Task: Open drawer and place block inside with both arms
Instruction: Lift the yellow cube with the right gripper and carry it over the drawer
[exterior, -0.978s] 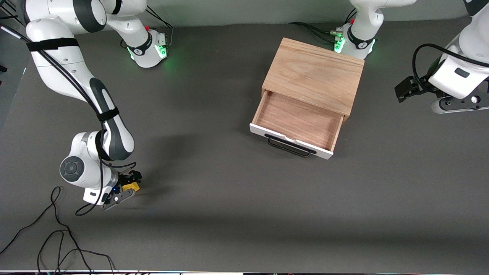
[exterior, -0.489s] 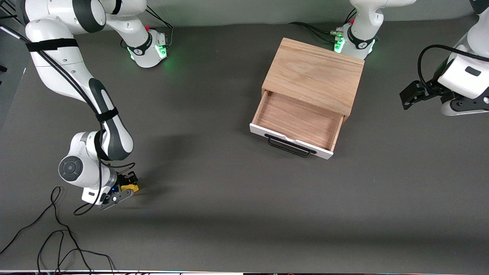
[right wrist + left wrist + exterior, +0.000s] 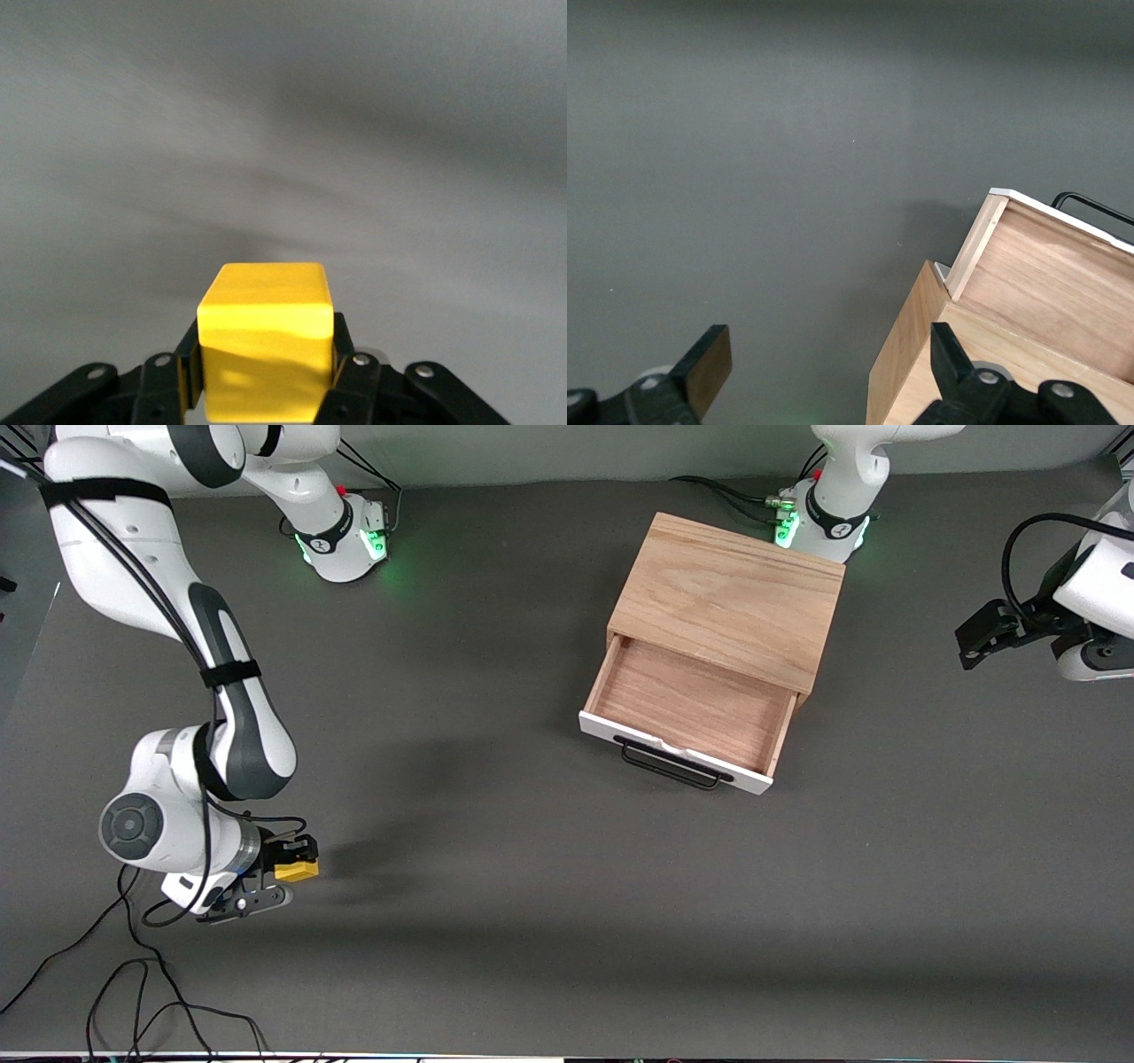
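Nearest the front camera, toward the right arm's end of the bench (image 3: 532,921), I have the right gripper (image 3: 282,877) low over the dark grey bench surface with the small bright yellow cube (image 3: 296,867) between its jaws. The right wrist view confirms the hold: the block (image 3: 266,341) sits squarely between the two black fingers (image 3: 354,376), the jaws closed to the cube's width, with only bare bench surface showing past it. Whether the cube is clear of the surface I cannot tell for certain, though its shadow lying apart from it suggests so.

Farther from the camera, near the bench's top edge and toward the left arm's end, stands the light oak box (image 3: 731,598) with its shallow drawer (image 3: 687,708) drawn out toward the camera: white front panel, black wire handle (image 3: 669,766), light wood interior bare.

The left gripper (image 3: 983,633) hangs high over the open bench at the left arm's end, well apart from the box. In the left wrist view, its jaws stand wide apart and hold nothing, with the box corner (image 3: 921,354) in sight; this arm waits.

I judge the opening step done and the transport step in hand. The next move calls for a carry across the bench, high enough to clear the white front panel, then a lowering into the tray before release.
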You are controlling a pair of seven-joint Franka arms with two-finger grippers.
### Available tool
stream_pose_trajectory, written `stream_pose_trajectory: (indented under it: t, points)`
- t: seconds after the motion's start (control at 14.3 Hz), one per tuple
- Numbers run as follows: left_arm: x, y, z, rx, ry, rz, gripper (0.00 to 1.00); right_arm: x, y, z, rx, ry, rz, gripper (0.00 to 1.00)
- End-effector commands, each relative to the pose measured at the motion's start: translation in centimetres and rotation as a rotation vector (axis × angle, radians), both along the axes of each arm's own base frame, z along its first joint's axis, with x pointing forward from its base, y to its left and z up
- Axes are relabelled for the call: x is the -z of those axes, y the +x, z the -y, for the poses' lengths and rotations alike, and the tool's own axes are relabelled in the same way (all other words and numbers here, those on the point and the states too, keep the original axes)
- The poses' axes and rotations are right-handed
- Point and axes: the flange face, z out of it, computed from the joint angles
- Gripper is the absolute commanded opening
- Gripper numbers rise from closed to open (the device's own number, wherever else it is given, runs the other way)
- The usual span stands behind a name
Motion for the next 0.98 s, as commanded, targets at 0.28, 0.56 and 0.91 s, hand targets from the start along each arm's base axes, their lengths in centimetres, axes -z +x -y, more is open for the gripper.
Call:
stream_pose_trajectory:
  t: [0.28,0.56,0.91]
  points:
    - [-0.1,-1.1,-0.1,0.018,-0.005,-0.013,1.00,-14.2,-0.4,-11.3,0.261,0.120,-0.050,0.11]
    - [0.1,-1.3,0.4,0.027,-0.051,-0.027,1.00,-19.3,-3.7,-21.2,0.448,0.243,-0.078,0.11]
    - [0.2,-1.0,-1.9,-0.024,-0.126,-0.036,1.00,-21.1,-9.6,-34.5,0.541,0.304,-0.048,0.11]
